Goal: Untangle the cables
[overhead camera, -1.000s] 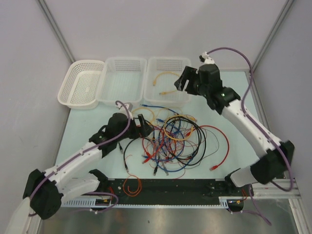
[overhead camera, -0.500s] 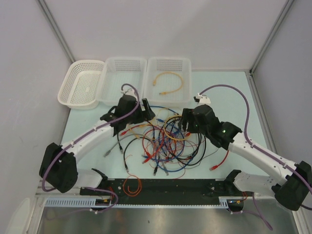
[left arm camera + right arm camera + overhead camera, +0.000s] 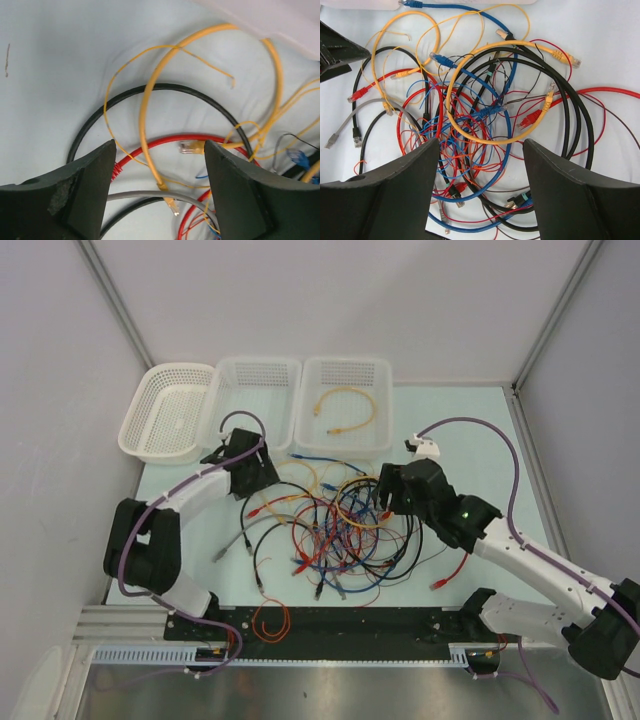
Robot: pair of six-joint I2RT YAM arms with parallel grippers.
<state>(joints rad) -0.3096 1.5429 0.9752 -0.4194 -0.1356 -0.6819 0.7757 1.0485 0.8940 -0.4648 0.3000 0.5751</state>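
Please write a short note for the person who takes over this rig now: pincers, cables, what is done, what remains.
Left pincer: open, empty, over the yellow loop at the far-left edge of the tangle.
Right pincer: open, empty, at the tangle's right side.
Cables: tangle in mid-table; one yellow cable in the right basket; an orange cable near the front edge.
Done: one cable sorted. Left: nearly the whole tangle.

A white mesh basket (image 3: 165,420), a translucent middle basket (image 3: 250,410) and a translucent right basket (image 3: 345,375) stood side by side at the pale desk's (image 3: 480,430) far edge.
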